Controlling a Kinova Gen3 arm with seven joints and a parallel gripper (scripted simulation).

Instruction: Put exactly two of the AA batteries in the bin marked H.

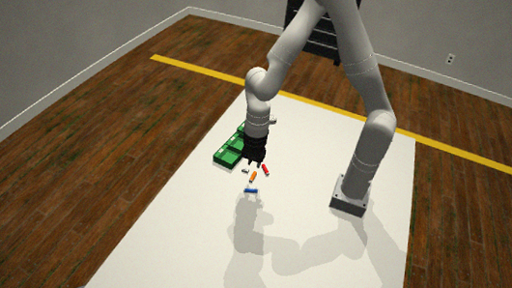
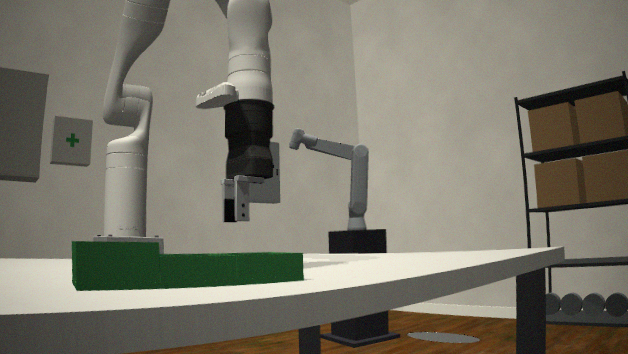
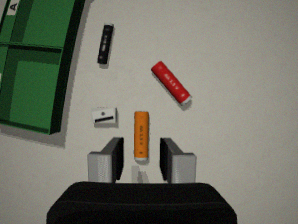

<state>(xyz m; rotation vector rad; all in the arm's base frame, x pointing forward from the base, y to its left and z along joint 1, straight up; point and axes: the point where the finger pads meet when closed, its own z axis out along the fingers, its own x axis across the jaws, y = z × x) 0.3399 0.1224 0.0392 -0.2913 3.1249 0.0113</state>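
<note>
Hanging arm: the smooth white arm [image 1: 361,75] bent over the flat white table [image 1: 309,250].
Gripper: the gripper [image 3: 141,157] hung above the table, its blocky grey fingers apart, holding nothing.
Orange battery: a small round stick [image 3: 141,133], lying flat right under the gap.
Red battery: a round stick [image 3: 170,83], lying slanted close by.
Bins: a row of square green bins [image 3: 36,43], off to one side.

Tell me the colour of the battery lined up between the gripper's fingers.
Orange; the wrist view shows it best, lying on the table below the open gripper.
</note>
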